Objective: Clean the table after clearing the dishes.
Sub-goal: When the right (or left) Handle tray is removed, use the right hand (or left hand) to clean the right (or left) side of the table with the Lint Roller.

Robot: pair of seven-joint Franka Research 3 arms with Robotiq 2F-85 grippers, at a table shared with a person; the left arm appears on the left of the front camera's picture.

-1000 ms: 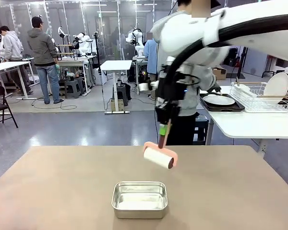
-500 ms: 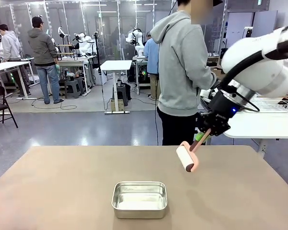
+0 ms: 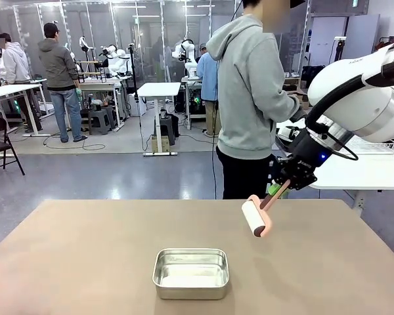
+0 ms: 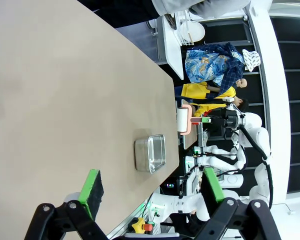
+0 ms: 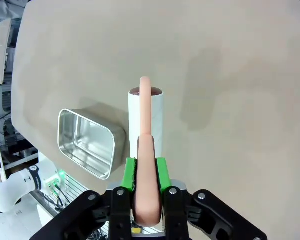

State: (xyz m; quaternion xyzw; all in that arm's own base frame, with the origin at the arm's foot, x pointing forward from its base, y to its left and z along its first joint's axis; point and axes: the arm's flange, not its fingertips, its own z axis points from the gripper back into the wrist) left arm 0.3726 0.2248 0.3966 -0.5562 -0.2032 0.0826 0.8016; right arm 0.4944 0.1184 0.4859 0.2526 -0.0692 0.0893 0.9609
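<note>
My right end effector [image 3: 276,190] is clamped on the pink handle of a lint roller [image 3: 255,218], green pads pressed to it on both sides. The white drum hangs tilted, low over the far right part of the surface [image 3: 85,256]; I cannot tell whether it touches. It is apart from the steel pan [image 3: 190,272], which sits mid-surface near my edge. My left end effector [image 4: 151,182] has its fingers spread wide, holding nothing. A person [image 3: 249,98] stands beyond the far edge
</note>
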